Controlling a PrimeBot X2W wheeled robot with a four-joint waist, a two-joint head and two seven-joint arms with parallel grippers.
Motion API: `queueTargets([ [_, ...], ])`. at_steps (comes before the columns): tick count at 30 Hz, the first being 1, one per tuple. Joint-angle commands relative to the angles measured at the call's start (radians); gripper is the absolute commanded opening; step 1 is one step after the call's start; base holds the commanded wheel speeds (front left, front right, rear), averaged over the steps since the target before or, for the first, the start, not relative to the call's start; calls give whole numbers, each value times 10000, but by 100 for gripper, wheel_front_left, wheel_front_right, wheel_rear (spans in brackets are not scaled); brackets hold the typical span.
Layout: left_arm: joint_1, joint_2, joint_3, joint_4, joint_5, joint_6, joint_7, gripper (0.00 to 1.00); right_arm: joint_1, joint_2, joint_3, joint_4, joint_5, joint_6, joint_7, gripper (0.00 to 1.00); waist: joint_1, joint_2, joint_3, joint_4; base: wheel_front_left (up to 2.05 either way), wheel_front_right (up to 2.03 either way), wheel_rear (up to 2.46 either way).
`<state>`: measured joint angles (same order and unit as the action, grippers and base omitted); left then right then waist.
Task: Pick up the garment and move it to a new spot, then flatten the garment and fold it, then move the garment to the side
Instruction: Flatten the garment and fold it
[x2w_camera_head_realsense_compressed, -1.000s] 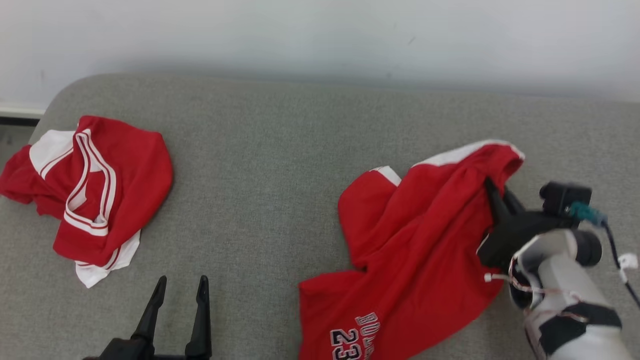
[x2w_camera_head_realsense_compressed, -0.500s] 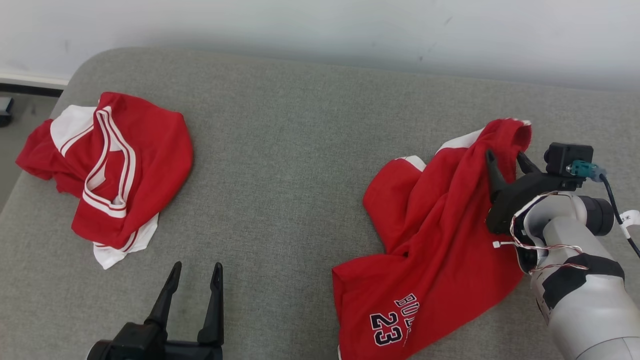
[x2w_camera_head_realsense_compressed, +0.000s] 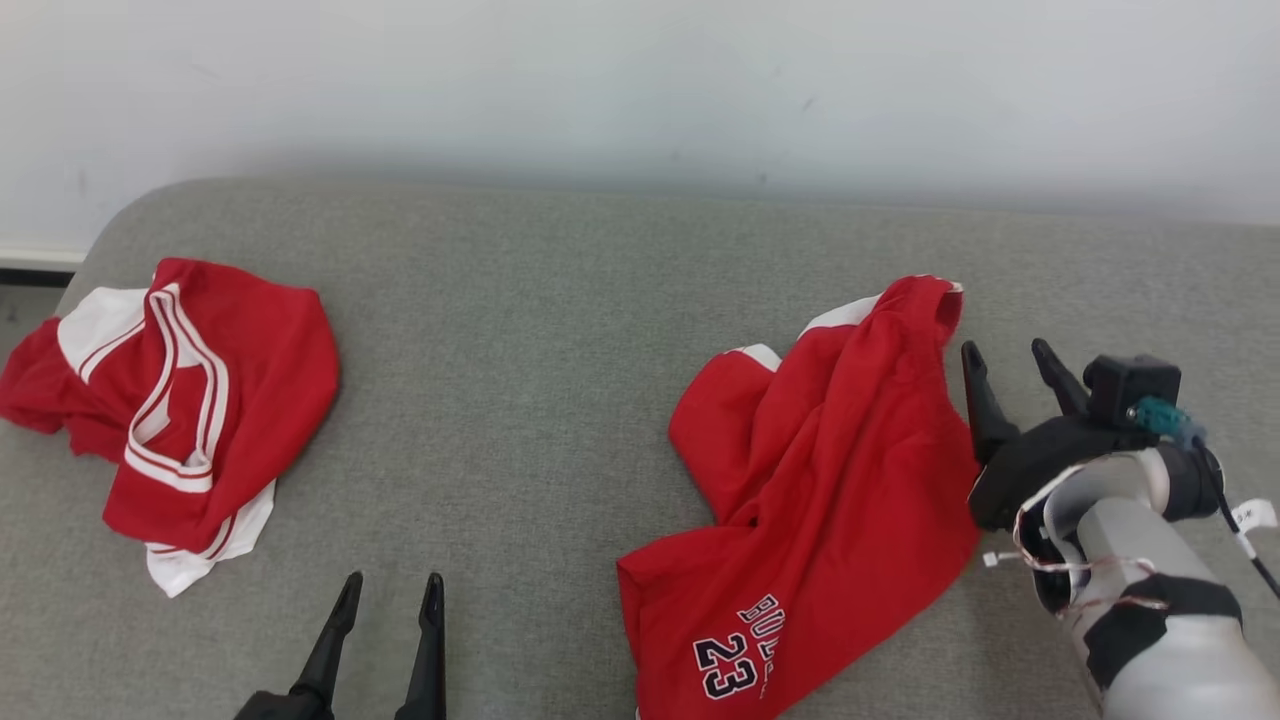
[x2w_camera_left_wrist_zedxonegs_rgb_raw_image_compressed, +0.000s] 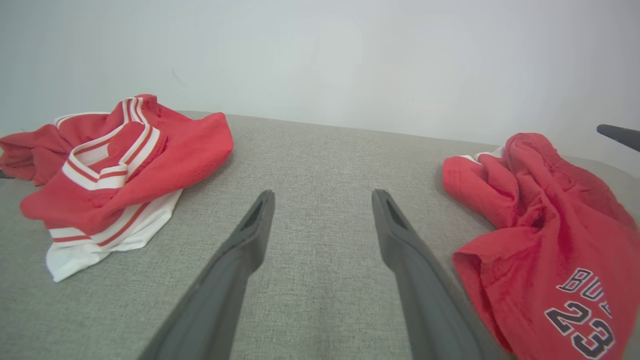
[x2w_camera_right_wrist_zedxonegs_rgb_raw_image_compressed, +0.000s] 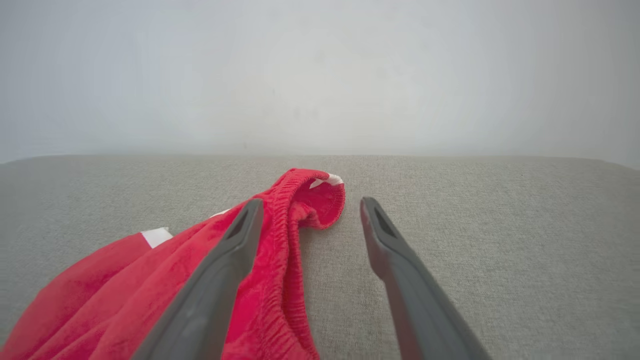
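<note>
— Garment first: where do you see it?
— Look right of centre on the grey padded surface (x2w_camera_head_realsense_compressed: 560, 300). The red garment (x2w_camera_head_realsense_compressed: 830, 480) lies crumpled there, with white trim showing at its far edge. You can read "23" on it, but the word above is lost in a fold after "BU", and its near hem runs off the head view's lower edge.
— And the right jaws?
— Spread wide, just beside the elastic waistband. In the right wrist view one finger (x2w_camera_right_wrist_zedxonegs_rgb_raw_image_compressed: 220, 270) overlaps the red cloth, so you cannot tell whether it touches. Nothing is pinched.
— Left jaws?
— Apart too, over bare grey fabric, well clear of both garments. Their base is cut off at the frame's bottom.
— Both?
— A second red-and-white garment (x2w_camera_head_realsense_compressed: 190, 400) sits bunched at the surface's left end. You cannot make out what kind it is.
</note>
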<state>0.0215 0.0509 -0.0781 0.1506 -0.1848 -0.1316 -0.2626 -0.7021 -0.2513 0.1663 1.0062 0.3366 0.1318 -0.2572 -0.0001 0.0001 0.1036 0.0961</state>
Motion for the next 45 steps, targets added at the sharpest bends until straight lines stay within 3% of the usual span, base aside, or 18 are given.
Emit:
queueTargets([
  [1, 110, -9, -11, -80, 12, 21, -22, 100, 460, -34, 79, -310, 115, -24, -68, 100, 1, -1, -227, -248, 0, 0, 0],
  [13, 439, -8, -698, -73, -40, 21, -22, 100, 4141, 385, -986, -5194, -327, -24, -77, 100, 1, -1, -524, -587, 0, 0, 0],
  [20, 568, 60, -1482, 238, -189, 21, -22, 100, 5811, 1053, -1720, -6950, -730, -24, -79, 100, 1, -1, -473, -621, 0, 0, 0],
  [27, 517, 468, -2712, 804, -535, 21, -22, 100, 6513, 1487, -1903, -7360, -848, -24, -79, 100, 1, -1, -338, -672, 0, 0, 0],
  [37, 71, 1379, -5072, 1738, -1913, 21, -22, 100, 6539, 1608, -1960, -7449, -929, -24, -80, 100, 1, -1, -203, -756, 0, 0, 0],
  [45, -391, 1433, -5876, 2321, -2622, 21, -22, 100, 6503, 1662, -1884, -7304, -987, -24, -80, 100, 1, -1, -261, -804, 0, 0, 0],
])
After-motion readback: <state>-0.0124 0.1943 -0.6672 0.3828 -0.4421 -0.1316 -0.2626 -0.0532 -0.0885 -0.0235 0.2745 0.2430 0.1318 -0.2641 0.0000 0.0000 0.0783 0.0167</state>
